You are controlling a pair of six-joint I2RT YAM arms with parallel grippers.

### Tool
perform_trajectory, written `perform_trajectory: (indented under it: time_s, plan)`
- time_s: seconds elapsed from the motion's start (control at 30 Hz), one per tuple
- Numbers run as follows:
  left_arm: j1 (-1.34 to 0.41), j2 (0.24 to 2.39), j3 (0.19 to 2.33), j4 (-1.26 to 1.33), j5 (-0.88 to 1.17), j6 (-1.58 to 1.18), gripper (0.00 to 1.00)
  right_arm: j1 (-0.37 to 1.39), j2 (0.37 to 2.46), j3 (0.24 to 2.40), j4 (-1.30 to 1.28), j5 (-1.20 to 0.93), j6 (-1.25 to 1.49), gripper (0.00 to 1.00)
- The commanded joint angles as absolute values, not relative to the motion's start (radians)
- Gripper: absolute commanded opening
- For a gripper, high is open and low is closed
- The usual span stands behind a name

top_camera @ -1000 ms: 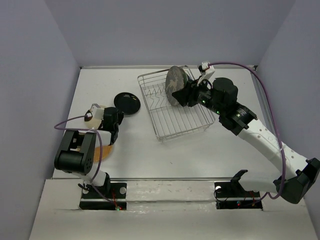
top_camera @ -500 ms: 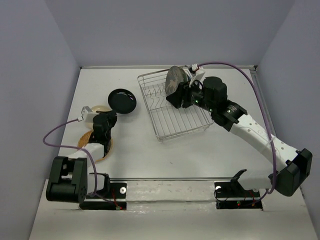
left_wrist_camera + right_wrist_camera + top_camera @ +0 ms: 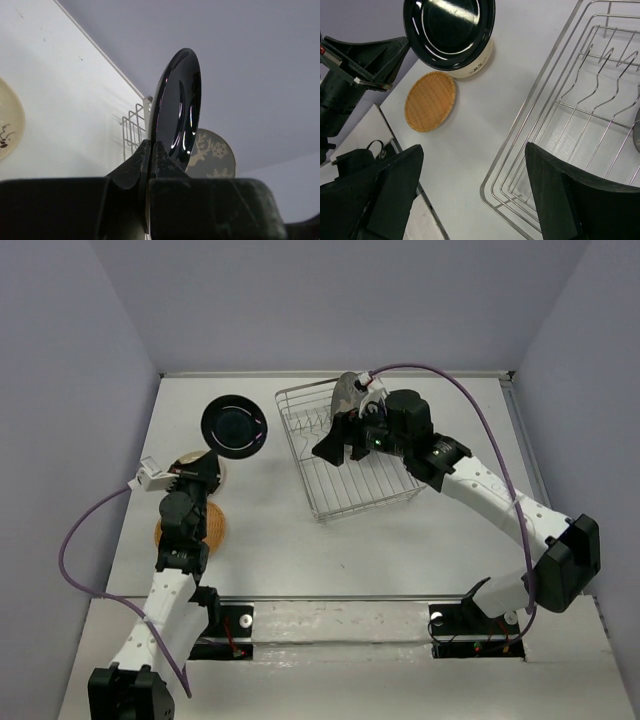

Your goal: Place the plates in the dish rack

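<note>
- Item 1: left claw (image 3: 151, 150), clenched on the rim of the small black plate (image 3: 177, 110). The plate is held nearly flat, clear of the table (image 3: 270, 530), with its hollow face up.
- Item 2: right claw (image 3: 474, 150), released, jaws spread wide with nothing between them. It hangs over the left rim of the dish rack (image 3: 360, 480).
- Item 3: dish rack, silver wire, lying under and to the right of the right claw, well apart from the left claw.
- Item 4: grey patterned plate (image 3: 346, 392), stag and snowflake motif, upright at the rack's far end just behind the right claw. It is probably seated among the tines, though its foot is hidden.
- Item 5: small cream plate (image 3: 479, 64), flat on the table beneath the small black plate, just beside the left claw.
- Item 6: orange-tan woven plate (image 3: 430, 101), flat on the table on the near side of the left claw, partly under that arm and just beside the small cream plate.
</note>
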State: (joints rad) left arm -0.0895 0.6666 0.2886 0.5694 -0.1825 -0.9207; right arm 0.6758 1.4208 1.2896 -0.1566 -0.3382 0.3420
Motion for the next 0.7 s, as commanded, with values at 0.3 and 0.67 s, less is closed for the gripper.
perform_trajectory:
  time_s: [0.3, 0.67]
  plan:
    - [-0.103, 0.560, 0.394, 0.514, 0.267, -0.949, 0.06, 0.683, 1.520, 1.350, -0.101, -0.393, 0.354, 0.94]
    - [-0.107, 0.597, 0.356, 0.503, 0.430, -0.976, 0.05, 0.683, 1.571, 1.351, -0.101, -0.380, 0.367, 0.94]
